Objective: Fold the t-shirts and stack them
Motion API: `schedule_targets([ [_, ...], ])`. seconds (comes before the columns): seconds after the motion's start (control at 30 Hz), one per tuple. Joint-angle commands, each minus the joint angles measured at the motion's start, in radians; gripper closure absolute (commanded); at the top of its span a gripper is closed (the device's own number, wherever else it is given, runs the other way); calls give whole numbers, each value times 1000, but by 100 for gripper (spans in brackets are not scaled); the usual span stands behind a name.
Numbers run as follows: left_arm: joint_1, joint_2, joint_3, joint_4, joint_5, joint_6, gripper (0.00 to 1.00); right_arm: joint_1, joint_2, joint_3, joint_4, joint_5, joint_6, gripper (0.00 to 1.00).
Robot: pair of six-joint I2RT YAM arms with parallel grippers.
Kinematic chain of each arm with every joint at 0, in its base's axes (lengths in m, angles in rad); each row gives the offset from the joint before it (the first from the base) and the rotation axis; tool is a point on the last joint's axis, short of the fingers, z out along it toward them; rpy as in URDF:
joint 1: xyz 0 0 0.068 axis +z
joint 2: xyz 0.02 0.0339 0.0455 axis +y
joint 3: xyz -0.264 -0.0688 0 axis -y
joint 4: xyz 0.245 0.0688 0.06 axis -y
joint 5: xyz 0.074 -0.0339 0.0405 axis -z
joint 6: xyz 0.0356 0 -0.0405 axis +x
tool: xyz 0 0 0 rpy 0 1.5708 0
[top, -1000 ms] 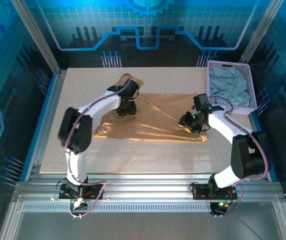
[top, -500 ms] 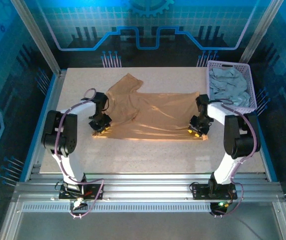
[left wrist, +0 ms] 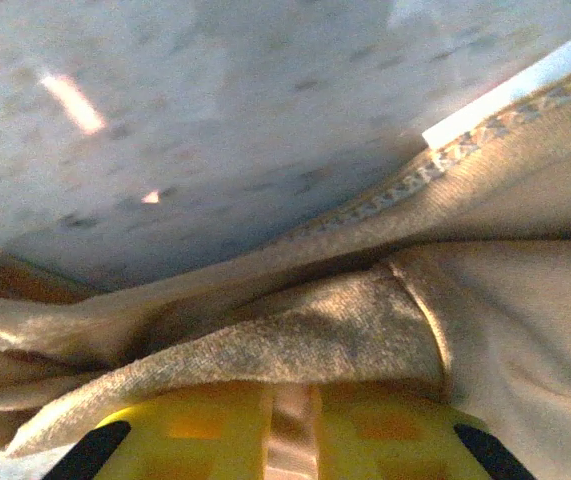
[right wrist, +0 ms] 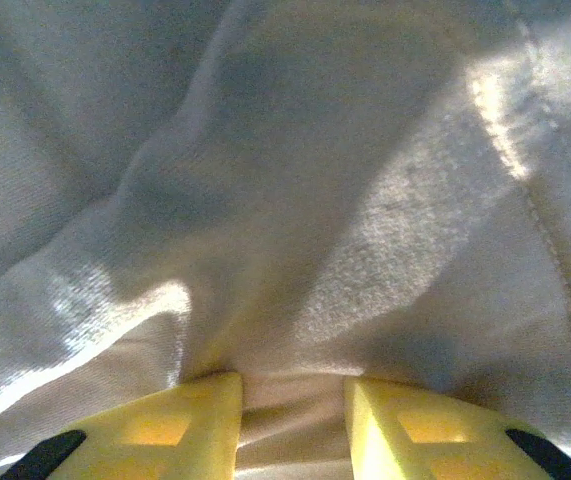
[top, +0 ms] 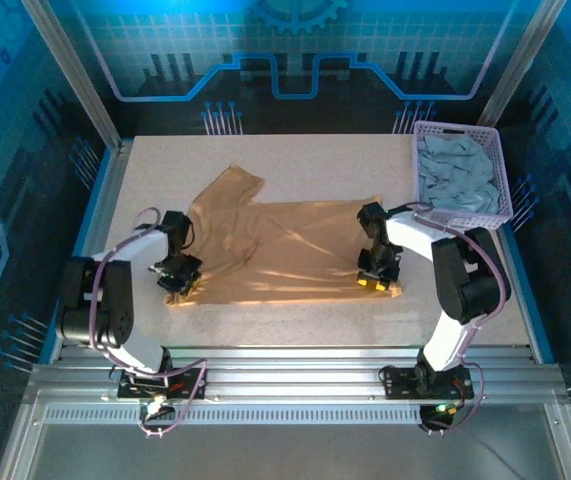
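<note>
Tan t-shirt (top: 285, 245) lies spread, mostly flat and wrinkled, on the table (top: 315, 155), beside the lavender basket (top: 462, 128) on its left-arm side and a bit nearer the arm bases than it

Long axis runs across the table, one end toward the basket, the other away; a sleeve sticks out at the end away from the basket, pointing to the far edge

Grey-blue t-shirt (top: 455, 180) sits crumpled inside the basket

Left gripper (top: 177, 282) pinches the shirt corner farthest from the basket; left wrist view has a fold nipped between yellow fingers (left wrist: 195, 440), white label (left wrist: 515, 90) at the hem

Right gripper (top: 377, 280), part open, presses on the near corner closest to the basket, cloth bunched between its fingers (right wrist: 175, 420)

Versus half a second ago: shirt and both grippers have shifted away from the basket, toward the arm bases
</note>
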Motion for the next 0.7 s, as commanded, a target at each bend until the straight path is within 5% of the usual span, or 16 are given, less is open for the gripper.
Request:
schedule_targets([
  [0.0, 6, -50, -75, -79, 4, -74, 80, 19, -30, -78, -70, -23, 42, 64],
  [0.27, 5, -111, 4, -154, -66, -52, 80, 11, -107, -32, -132, -12, 52, 61],
  [0.37, -3, -128, 148, -177, -137, 1, 73, 2, -153, 78, -151, 69, 51, 54],
  [0.67, -37, 376, 840, -31, -40, 304, 60, -71, 54, 416, 53, 132, -101, 51],
])
